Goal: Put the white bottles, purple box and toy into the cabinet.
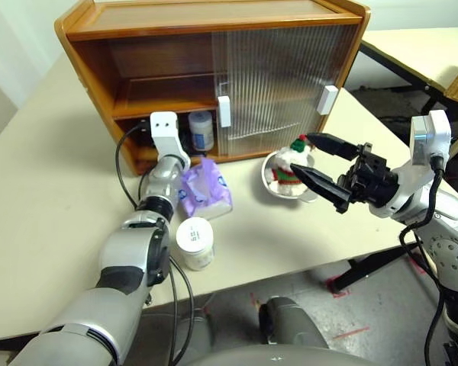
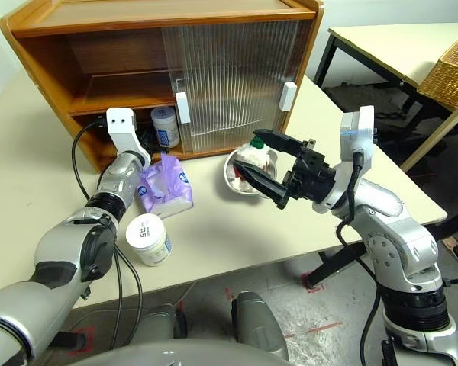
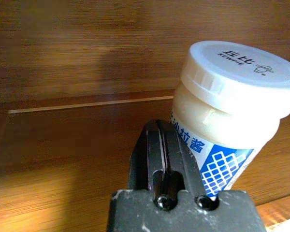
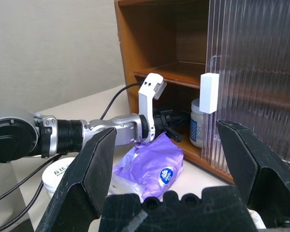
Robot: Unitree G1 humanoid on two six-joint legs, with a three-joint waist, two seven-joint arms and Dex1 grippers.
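Left claw [image 3: 166,159]: your fingers are closed on nothing, inside the cabinet [image 1: 137,30] on its bottom level, tips just beside a white bottle [image 1: 201,130] there.
Right claw [image 1: 320,169]: spread wide, empty, raised near the toy [image 1: 291,166].
Toy: in a bowl [image 1: 269,177] before the cabinet's doors.
Box [image 1: 204,187]: on the desk [image 1: 46,198] before the cabinet's open side.
Second bottle [image 1: 195,242]: nearer the desk's front edge.
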